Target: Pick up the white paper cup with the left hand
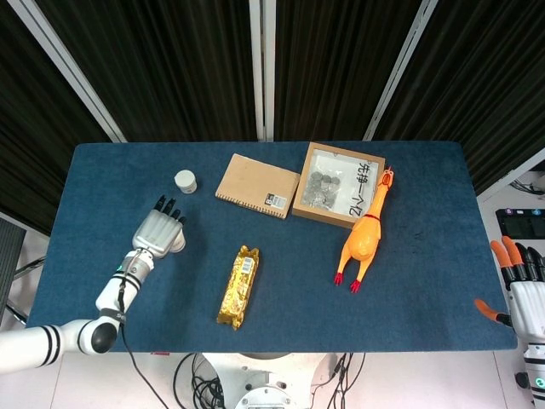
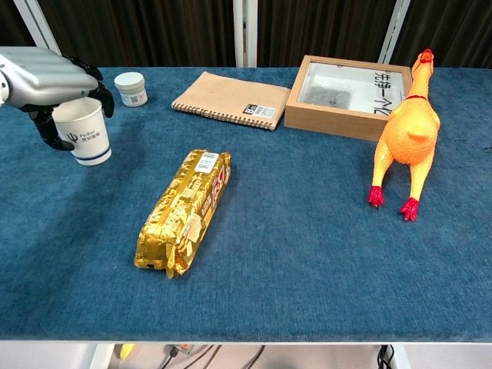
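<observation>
The white paper cup (image 2: 83, 131) stands upright on the blue surface (image 2: 307, 231) near its left edge. Its wall carries a small dark logo with two short lines of print beside it and a blue band at the base; the print is too small to read. In the head view the cup is almost wholly hidden under the left hand (image 1: 158, 232).

The left hand (image 2: 48, 77) lies palm-down over the cup, wrist toward the robot. Its dark fingers (image 2: 104, 92) curl down around the far side of the rim, and the thumb reaches down the near-left side of the wall. The hand is closed around the cup. Whether the cup base has left the surface cannot be told.

The right hand (image 1: 521, 285) is at the right edge of the head view, off the surface, with its orange-tipped fingers spread apart and nothing in them.

The notebook (image 2: 231, 99) has a kraft cover, spiral binding on its near edge and a small black-and-white label at one corner; the label text is illegible. The wooden box (image 2: 350, 96) holds a pile of coins (image 1: 323, 187) and a white card with handwritten black characters. The gold-foil packet (image 2: 184, 210) bears a white barcode label and red lettering, not legible. The small white jar (image 2: 130, 88) has a printed label, also illegible. The rubber chicken (image 2: 407, 131) lies just beside the box.
</observation>
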Motion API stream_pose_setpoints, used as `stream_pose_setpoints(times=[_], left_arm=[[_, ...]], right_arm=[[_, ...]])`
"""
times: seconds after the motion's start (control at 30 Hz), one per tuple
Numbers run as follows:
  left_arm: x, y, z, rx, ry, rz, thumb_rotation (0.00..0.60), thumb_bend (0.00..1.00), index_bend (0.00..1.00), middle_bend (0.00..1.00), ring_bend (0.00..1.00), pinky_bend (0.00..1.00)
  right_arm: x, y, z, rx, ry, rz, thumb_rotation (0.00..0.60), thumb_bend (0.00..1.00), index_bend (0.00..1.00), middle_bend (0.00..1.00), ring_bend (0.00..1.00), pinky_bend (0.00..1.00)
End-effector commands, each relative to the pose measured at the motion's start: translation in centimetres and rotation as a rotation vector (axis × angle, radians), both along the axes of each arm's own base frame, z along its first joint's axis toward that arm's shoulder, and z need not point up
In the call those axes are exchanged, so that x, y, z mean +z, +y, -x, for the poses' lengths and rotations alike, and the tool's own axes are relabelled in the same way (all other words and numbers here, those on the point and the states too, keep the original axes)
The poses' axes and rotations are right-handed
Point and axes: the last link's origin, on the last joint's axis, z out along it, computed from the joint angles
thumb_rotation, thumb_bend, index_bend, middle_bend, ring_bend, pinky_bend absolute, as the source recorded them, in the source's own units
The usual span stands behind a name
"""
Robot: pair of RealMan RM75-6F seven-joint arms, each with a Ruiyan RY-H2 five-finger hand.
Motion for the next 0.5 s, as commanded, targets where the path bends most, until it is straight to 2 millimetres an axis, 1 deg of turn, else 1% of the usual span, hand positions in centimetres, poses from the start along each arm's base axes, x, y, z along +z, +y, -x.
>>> stream_pose_setpoints(times=[0.03, 0.1, 0.23, 0.37, 0.5], left_arm=[[-0.1, 0.1, 0.0, -0.027, 0.013, -0.022, 0.6, 0.25, 0.35, 0.28, 0.0, 0.0], [-0.1, 0.0, 0.0, -0.02, -0.004, -0.018, 0.6, 0.25, 0.38, 0.31, 0.0, 0.0], [0.2, -0.1, -0.4, -0.033, -0.062, -0.03, 0.6, 0.25, 0.39, 0.32, 0.0, 0.0], [1.0, -0.5, -0.9, -0.011, -0.314, -0.029, 0.6, 0.25, 0.39, 0.32, 0.0, 0.0], [1.5, -0.9, 0.2, -0.048, -0.507, -0.063, 0.6, 0.25, 0.38, 0.32, 0.0, 0.0]], right_arm=[[-0.1, 0.0, 0.1, -0.004, -0.001, -0.004, 0.6, 0.01, 0.0, 0.0, 0.0, 0.0], [-0.1, 0.0, 0.1, -0.006, -0.002, -0.006, 0.6, 0.01, 0.0, 0.0, 0.0, 0.0], [-0.1, 0.0, 0.2, -0.011, -0.002, -0.007, 0.6, 0.0, 0.0, 0.0, 0.0, 0.0], [-0.1, -0.1, 0.3, -0.014, -0.003, -0.008, 0.6, 0.01, 0.0, 0.0, 0.0, 0.0], [-0.2, -0.2, 0.4, -0.02, -0.007, -0.015, 0.6, 0.01, 0.0, 0.0, 0.0, 0.0]])
